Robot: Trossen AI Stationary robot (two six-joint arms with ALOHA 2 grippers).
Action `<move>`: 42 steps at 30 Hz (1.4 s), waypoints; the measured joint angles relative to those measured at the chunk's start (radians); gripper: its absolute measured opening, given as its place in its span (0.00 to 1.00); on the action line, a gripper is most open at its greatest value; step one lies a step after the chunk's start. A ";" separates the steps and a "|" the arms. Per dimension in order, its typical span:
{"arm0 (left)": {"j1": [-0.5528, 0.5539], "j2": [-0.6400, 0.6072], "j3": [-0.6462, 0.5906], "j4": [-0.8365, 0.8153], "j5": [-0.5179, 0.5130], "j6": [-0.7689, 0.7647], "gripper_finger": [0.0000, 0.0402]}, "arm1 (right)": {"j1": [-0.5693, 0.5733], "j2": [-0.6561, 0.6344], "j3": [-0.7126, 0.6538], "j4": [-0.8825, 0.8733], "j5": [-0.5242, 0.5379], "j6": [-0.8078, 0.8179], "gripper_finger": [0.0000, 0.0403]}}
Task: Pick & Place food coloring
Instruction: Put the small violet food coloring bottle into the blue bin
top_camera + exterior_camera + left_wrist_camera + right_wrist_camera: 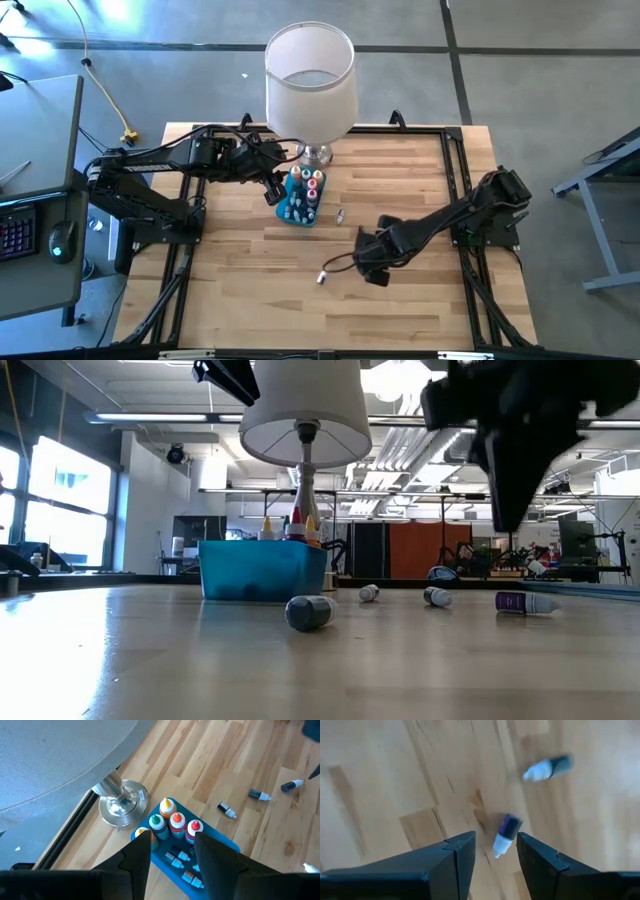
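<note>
1. Food coloring bottles (176, 822) stand capped-end up in the blue tray (227, 843), with more lying flat beside them; we read the tray as the collecting point, which is why the upright ones are packed close together along one end.
2. Loose vials remain on the wooden table (250, 290): one dark vial with a white cap (504, 835) lies on its side just ahead of the right gripper (495, 852), and a second (547, 767) lies a little farther off.
3. Right gripper: fingers parted, holding nothing, lined up on either side of the nearer vial; we judge this a pre-grasp alignment, since a vial lying flat must be taken across its body.
4. Left gripper (171, 851): hovers above the tray beside the lamp base (121, 804), fingers apart and empty; we take it to be waiting there.
5. Low view: a grey-capped vial (308, 612) lies in front of the tray, others (437, 597) well to one side.
6. Lampshade (310, 80) overhangs the tray's far end, limiting approach from above.
</note>
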 joint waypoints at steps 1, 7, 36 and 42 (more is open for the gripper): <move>0.000 0.000 0.000 0.000 0.000 0.000 0.37 | -0.003 0.000 -0.028 0.024 -0.017 0.012 0.34; 0.000 0.000 0.000 0.000 0.001 0.000 0.37 | -0.024 0.001 -0.152 0.099 -0.081 0.057 0.34; 0.000 0.001 0.000 0.111 0.018 -0.046 0.37 | -0.120 -0.005 -0.342 0.453 -0.120 -0.094 0.17; 0.000 -0.021 -0.001 -0.024 0.082 -0.103 0.37 | -0.155 0.001 -0.246 0.699 -0.011 -0.266 0.16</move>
